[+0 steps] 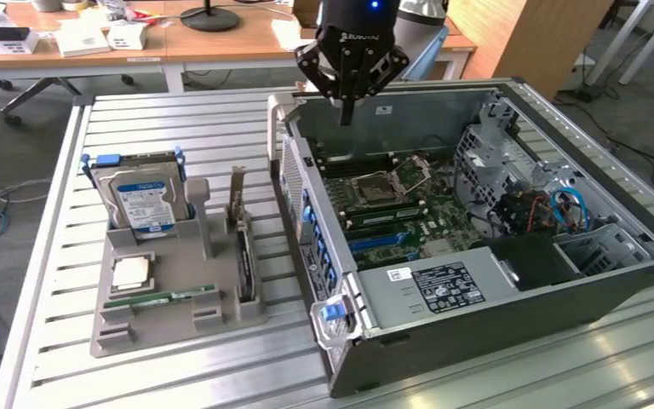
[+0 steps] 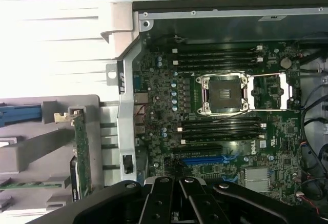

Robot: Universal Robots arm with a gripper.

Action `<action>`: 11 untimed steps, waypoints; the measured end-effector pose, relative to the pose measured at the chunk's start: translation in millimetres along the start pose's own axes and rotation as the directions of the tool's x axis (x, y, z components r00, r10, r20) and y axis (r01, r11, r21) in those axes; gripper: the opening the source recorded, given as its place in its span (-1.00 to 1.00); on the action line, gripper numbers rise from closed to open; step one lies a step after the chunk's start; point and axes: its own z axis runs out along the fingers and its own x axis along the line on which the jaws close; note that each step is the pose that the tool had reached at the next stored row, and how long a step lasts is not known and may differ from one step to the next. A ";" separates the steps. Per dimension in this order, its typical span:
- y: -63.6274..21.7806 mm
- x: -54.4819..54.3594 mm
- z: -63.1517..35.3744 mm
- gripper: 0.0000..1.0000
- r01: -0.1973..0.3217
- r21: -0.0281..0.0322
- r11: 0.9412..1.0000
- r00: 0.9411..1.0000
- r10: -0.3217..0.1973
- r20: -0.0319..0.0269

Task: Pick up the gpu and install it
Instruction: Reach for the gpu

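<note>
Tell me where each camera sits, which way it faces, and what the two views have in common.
Exterior view: off the arm, raised, looking down slantwise at the slatted table, the gray holder and the open computer case; the arm's shut gripper hangs above the case.
Wrist view: on the wrist, looking down into the case at the motherboard; the gripper's body shows in the foreground.
Shared: the CPU socket, and the gpu standing in the holder beside the case.

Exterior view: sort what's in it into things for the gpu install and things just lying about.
For the job: gpu, on edge in the grey holder; open computer case; motherboard; gripper, shut, above the case.
Lying about: hard drive; RAM stick; processor chip; white boxes behind.
</note>
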 end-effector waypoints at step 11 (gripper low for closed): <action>-1.2 24.3 -0.4 -0.79 0.000 0.000 1.000 1.000 0.000 0.000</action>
